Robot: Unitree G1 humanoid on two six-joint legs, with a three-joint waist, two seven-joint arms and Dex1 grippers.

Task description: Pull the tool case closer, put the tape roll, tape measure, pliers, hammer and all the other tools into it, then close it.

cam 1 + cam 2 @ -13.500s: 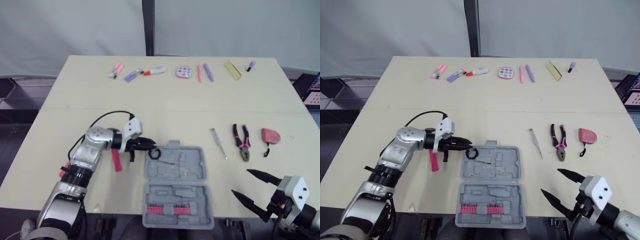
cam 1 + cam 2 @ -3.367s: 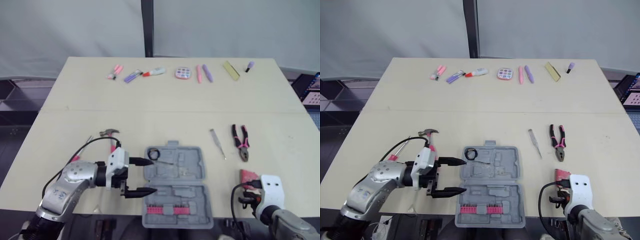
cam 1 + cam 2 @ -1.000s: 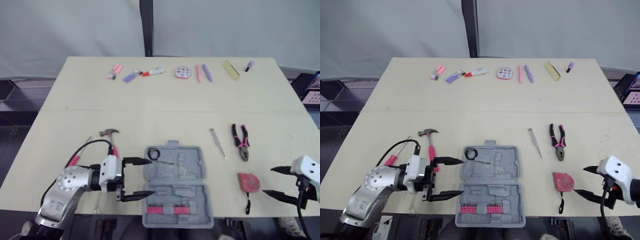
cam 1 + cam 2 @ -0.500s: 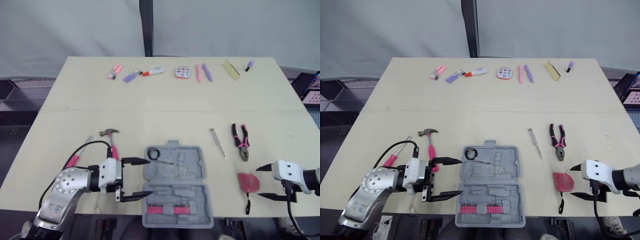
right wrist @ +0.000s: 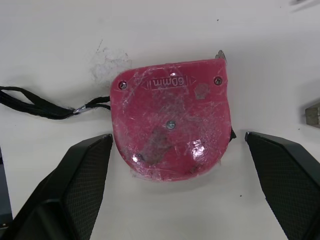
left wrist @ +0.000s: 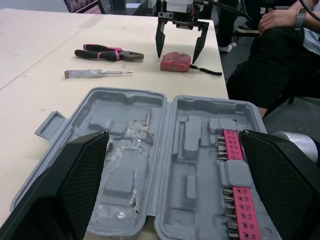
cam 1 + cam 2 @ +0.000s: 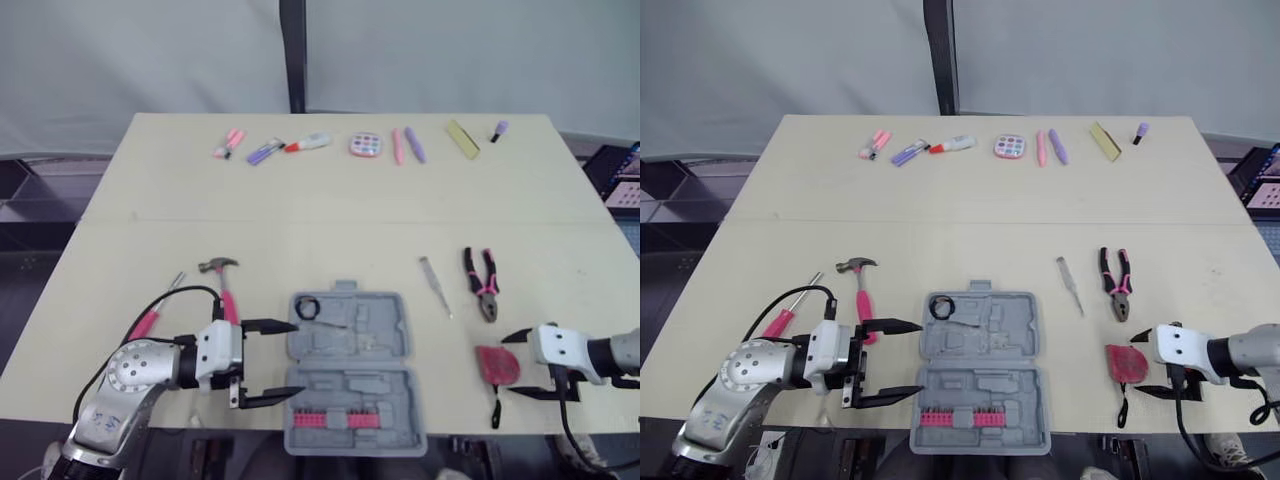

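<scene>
The case (image 7: 350, 370) lies open at the near middle, pulled in, holding the tape roll (image 7: 307, 307) in its far-left corner and the pink bit strip in its near half; hammer (image 7: 224, 288), pliers (image 7: 482, 284) and screwdriver (image 7: 436, 286) lie outside. The left gripper (image 7: 268, 361) is spread wide and empty at the case's left edge. The right gripper (image 7: 518, 366), equally wide and empty, straddles the flat tape measure (image 7: 497, 363) right of the case, its strap trailing toward the near edge.
</scene>
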